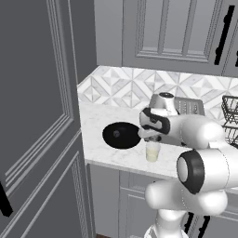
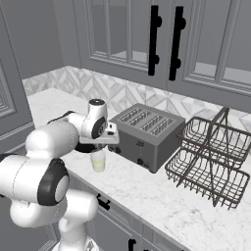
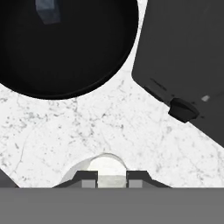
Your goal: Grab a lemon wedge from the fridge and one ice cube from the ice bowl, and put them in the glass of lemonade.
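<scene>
The glass of lemonade (image 1: 152, 152) (image 2: 98, 161) stands on the white marble counter near its front edge, just right of the round black ice bowl (image 1: 121, 135) (image 3: 65, 48). My gripper (image 1: 151, 138) (image 2: 99, 146) (image 3: 111, 177) hangs straight above the glass, pointing down. Its fingers are shut on a small pale block, the ice cube (image 3: 111, 180). The glass rim (image 3: 105, 161) shows right behind the fingertips. Another pale cube (image 3: 48, 11) lies in the bowl. The lemon wedge and the fridge are out of view.
A dark toaster (image 2: 147, 132) (image 1: 188, 107) (image 3: 183, 65) stands close to the right of the glass. Beyond it sits a wire dish rack (image 2: 211, 157) (image 1: 230, 116). A tall dark panelled cabinet (image 1: 37, 116) walls off the counter's left end, and wall cabinets hang above.
</scene>
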